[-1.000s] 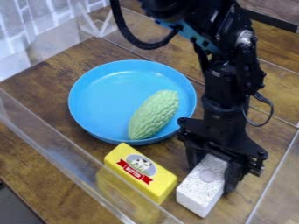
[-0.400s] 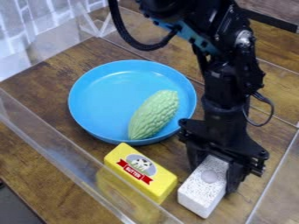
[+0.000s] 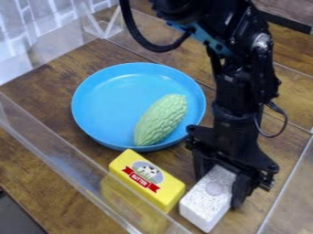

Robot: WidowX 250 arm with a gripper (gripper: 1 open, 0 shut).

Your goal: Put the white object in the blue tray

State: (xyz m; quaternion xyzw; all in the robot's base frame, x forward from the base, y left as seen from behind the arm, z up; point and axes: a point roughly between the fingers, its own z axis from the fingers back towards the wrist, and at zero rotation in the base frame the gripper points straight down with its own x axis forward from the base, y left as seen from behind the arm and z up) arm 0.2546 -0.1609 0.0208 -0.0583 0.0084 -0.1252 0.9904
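Note:
The white object [image 3: 207, 198], a speckled soap-like block with a faint round emblem, lies on the wooden table at the lower right. My black gripper [image 3: 228, 177] points straight down over its far end, with the fingers [image 3: 254, 183] on either side and shut on the block. The blue tray [image 3: 102, 101], a round shallow dish, sits to the left of the arm, apart from the block. A green bumpy gourd [image 3: 162, 119] lies inside the tray on its right side.
A yellow box with a red label [image 3: 145, 180] lies just left of the white block, in front of the tray. A clear acrylic wall runs along the table's front edge. Black cables hang from the arm above.
The white block has shifted slightly toward the lower left under the gripper. The arm has barely moved.

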